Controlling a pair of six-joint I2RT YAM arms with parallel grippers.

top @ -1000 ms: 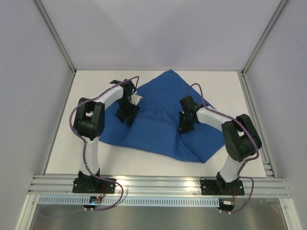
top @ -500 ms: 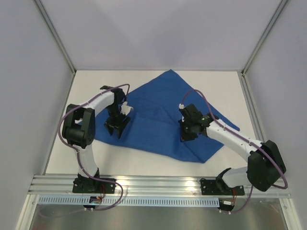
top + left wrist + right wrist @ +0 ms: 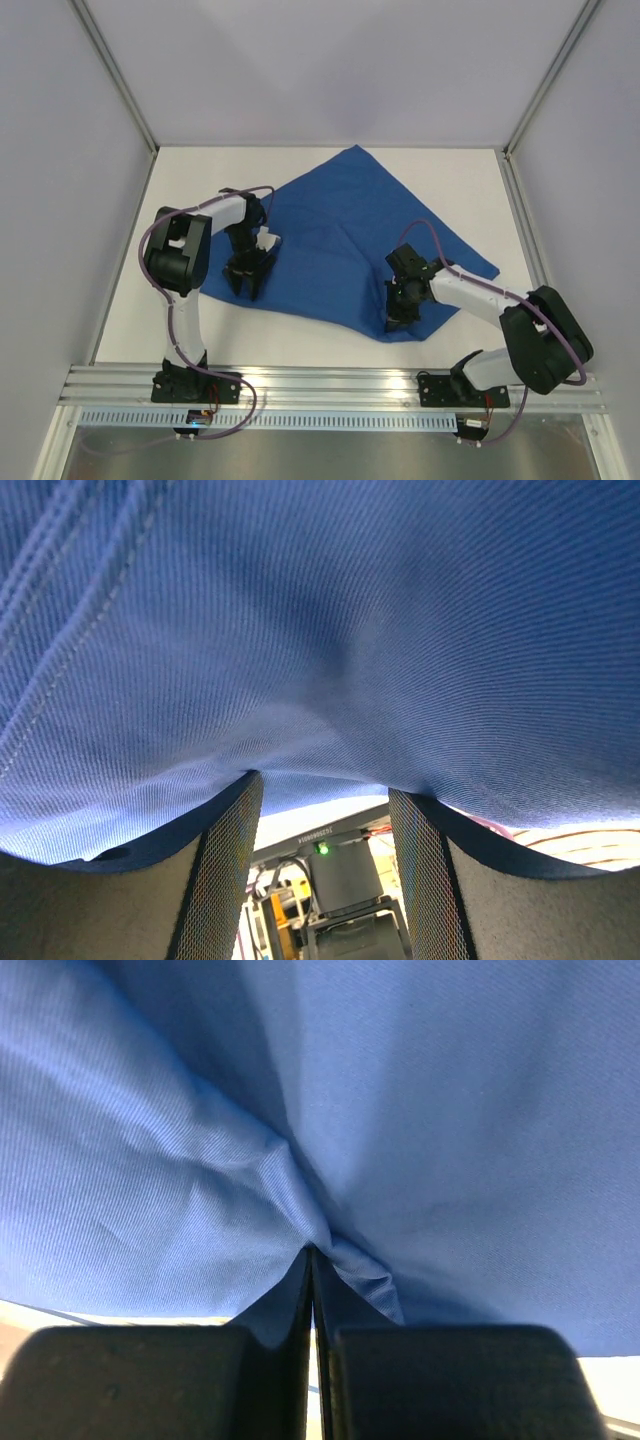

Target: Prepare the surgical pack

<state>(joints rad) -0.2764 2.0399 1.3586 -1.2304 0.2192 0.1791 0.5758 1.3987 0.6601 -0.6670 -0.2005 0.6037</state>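
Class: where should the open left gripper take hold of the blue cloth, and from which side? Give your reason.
Probably its near left edge, from above: the cloth lies flat and thin, so only an edge or a pinched-up fold fits between fingers. The left gripper hangs open there; the right gripper pinches a fold likewise.

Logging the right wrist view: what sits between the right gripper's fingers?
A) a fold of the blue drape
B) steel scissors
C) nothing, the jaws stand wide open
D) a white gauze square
A: the right gripper is shut, with a bunched fold of the blue drape pinched between its fingertips.
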